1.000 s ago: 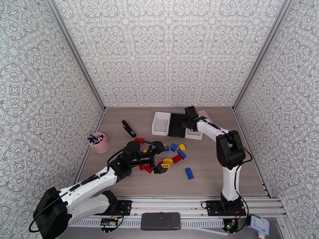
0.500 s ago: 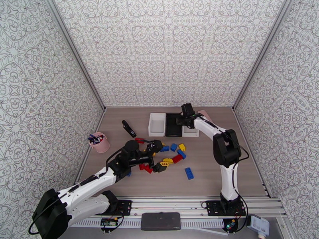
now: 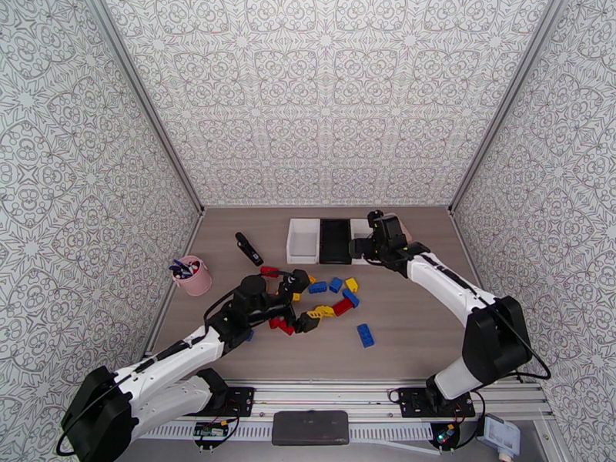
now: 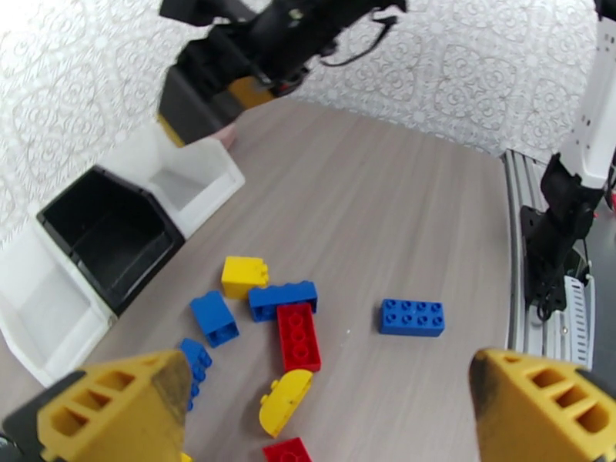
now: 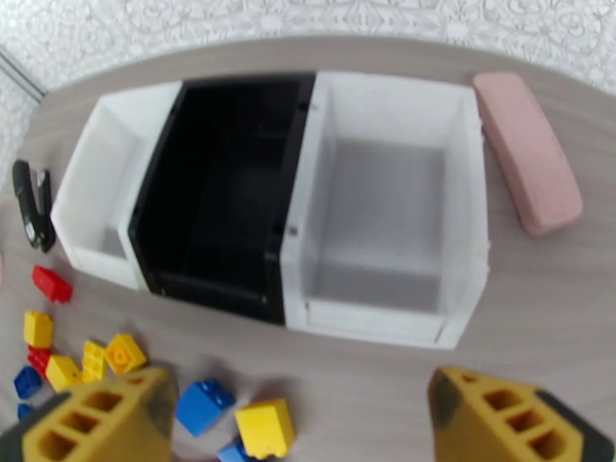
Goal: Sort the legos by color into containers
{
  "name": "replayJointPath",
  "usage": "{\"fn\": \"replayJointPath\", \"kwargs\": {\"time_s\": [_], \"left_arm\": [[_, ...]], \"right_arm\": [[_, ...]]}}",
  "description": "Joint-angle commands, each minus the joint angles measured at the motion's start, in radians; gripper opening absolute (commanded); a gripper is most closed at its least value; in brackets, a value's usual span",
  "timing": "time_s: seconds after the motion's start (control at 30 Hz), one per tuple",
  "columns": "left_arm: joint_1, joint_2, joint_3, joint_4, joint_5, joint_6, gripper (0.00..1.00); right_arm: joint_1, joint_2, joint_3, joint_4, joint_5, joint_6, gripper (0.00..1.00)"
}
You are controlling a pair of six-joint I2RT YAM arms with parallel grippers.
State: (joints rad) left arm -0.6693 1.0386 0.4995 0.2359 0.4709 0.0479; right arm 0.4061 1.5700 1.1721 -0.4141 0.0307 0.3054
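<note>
**Top view:** 3 trays sit in a row at far centre of desk (image 3: 416, 333), side by side. L white tray (image 3: 303, 242) is on the left, black tray (image 3: 335, 242) in the middle, and R white tray (image 3: 358, 227) is partly under the R arm. Legos (image 3: 324, 310) lie scattered on the desk on the near side of the trays. One blue lego (image 3: 365, 335) lies apart, nearer & to the right. L jaws hang over the left part of the pile, apart, w/ nothing between. R jaws are at the near edge of R white tray. Cup (image 3: 192, 277) w/ pens stands at left, and bar (image 3: 249, 249) lies between cup & trays.

**Left wrist:** L jaws are wide apart, L fingertips (image 4: 115, 410) in the bottom corners, gripping nothing. Red, yellow & blue legos lie loose on the desk between them, the blue lego alone to the right. Trays are at left, w/ the R arm above the farthest one.

**Right wrist:** R jaws are apart, R fingertips (image 5: 508, 417) at the bottom corners, nothing held. The 3 trays lie beyond. Pink block (image 5: 527, 163) lies just right of R white tray; can't tell if touching. Bar is at the left edge. Legos are lower left, w/ a blue & a yellow one between the tips.
</note>
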Motion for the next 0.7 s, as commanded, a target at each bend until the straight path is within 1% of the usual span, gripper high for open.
{"fn": "replayJointPath", "kwargs": {"time_s": [0.0, 0.1, 0.2, 0.37, 0.5, 0.57, 0.67], "left_arm": [[-0.005, -0.027, -0.019, 0.004, -0.095, -0.05, 1.0], [-0.008, -0.045, -0.029, -0.01, -0.123, -0.045, 1.0], [-0.009, -0.054, -0.025, -0.035, -0.124, -0.03, 1.0], [-0.015, -0.06, -0.022, -0.046, -0.117, -0.02, 1.0], [-0.013, -0.058, -0.022, -0.041, -0.103, -0.013, 1.0], [-0.013, -0.056, -0.02, -0.041, -0.1, -0.009, 1.0], [-0.012, -0.054, -0.016, -0.041, -0.097, 0.0, 1.0]], "right_arm": [[0.032, 0.008, -0.02, -0.064, -0.035, -0.028, 0.88], [0.064, 0.061, 0.006, -0.086, -0.027, -0.044, 0.87], [0.085, 0.133, 0.05, -0.117, -0.015, -0.052, 0.84], [0.093, 0.223, 0.098, -0.137, -0.068, -0.062, 0.81], [0.096, 0.28, 0.133, -0.171, -0.072, -0.082, 0.79], [0.095, 0.307, 0.143, -0.184, -0.066, -0.084, 0.75], [0.096, 0.347, 0.159, -0.212, -0.082, -0.094, 0.74]]}}
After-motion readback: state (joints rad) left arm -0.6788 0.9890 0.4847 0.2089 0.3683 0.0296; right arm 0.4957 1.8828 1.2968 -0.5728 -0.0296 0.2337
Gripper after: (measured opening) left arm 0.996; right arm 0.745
